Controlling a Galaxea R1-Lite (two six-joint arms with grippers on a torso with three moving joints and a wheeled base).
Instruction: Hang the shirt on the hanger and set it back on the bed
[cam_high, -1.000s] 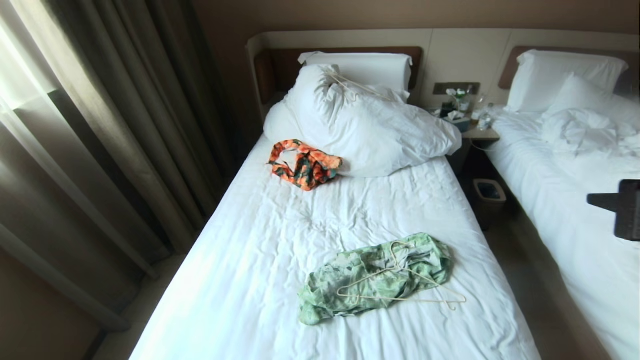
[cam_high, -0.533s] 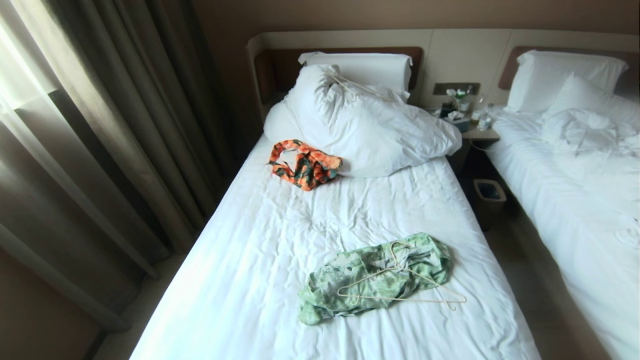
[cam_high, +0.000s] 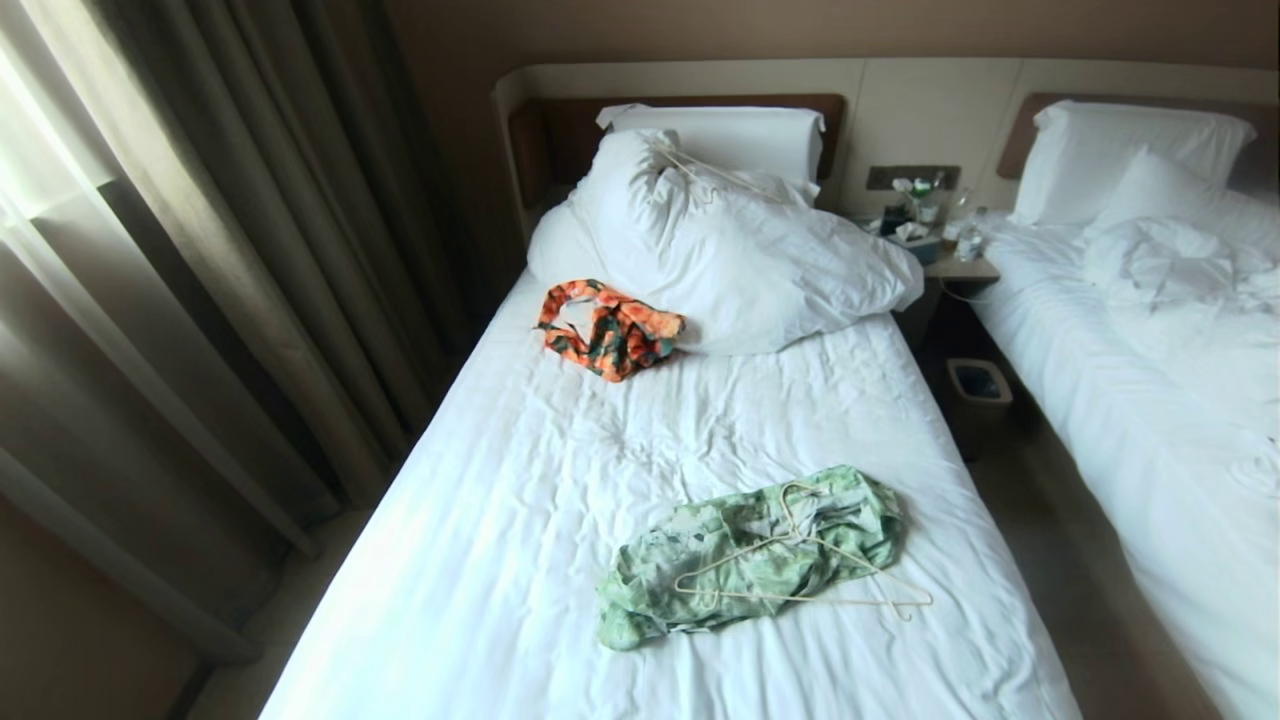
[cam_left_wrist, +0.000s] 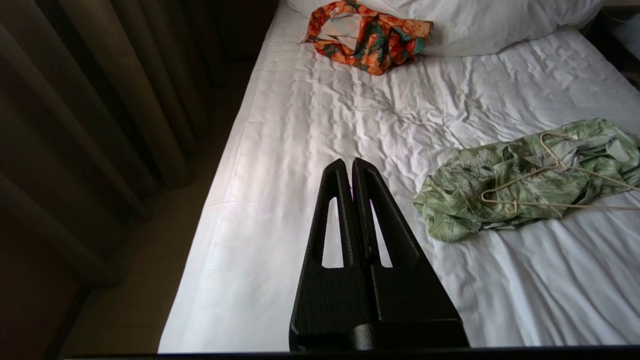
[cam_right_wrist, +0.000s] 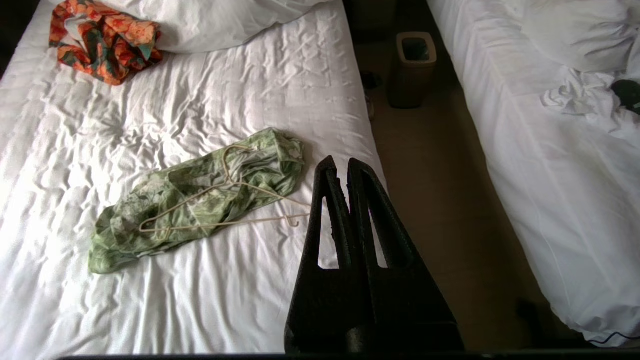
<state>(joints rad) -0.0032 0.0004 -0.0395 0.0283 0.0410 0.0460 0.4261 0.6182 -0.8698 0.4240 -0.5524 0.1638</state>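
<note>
You had the shirt (cam_high: 745, 560) lying crumpled on the bed (cam_high: 520, 520) with the hanger (cam_high: 800, 575) resting on top of it. Both the left tool (cam_left_wrist: 351, 165) and right tool (cam_right_wrist: 337, 165) were pressed fully closed, holding nothing, well apart from the shirt. To start well, you needed to lift the hanger clear by its hook, then find the collar.

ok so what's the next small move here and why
Probably open the right pincer and bring it down toward the hanger. The hanger lies loose on top of the crumpled shirt, not inside it, and both pincers are shut and empty. The left pincer sits farther off, over bare sheet on the bed.
</note>
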